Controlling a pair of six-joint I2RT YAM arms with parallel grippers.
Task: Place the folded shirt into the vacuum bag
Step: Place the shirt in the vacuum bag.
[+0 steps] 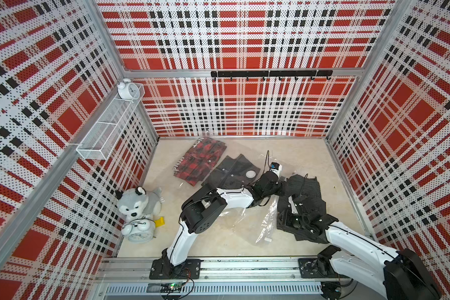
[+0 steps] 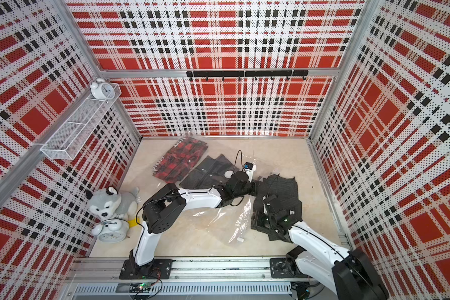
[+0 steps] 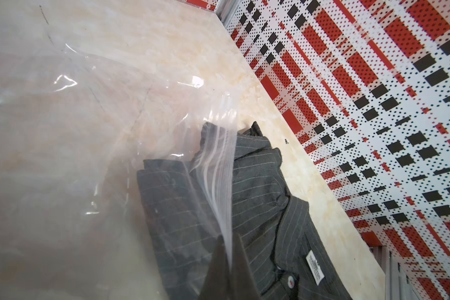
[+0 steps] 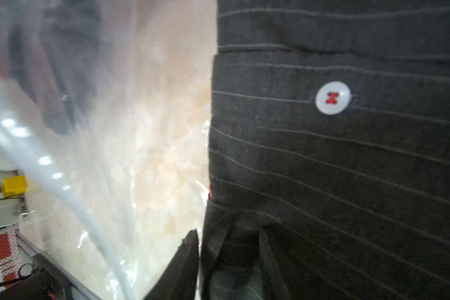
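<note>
Plaid walls (image 1: 244,39), pale tabletop (image 1: 330,161): left gripper (image 3: 229,262) pinches the vacuum bag (image 1: 247,226) by its zip edge; right gripper (image 4: 227,233), part open, is closing on the folded shirt (image 1: 307,197) lying at the mouth, mostly outside. Risk: the fold drags open, or slick plastic slips free.

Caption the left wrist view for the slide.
Left gripper shut on zip edge of vacuum bag; pinstriped shirt partly behind the plastic.
</note>
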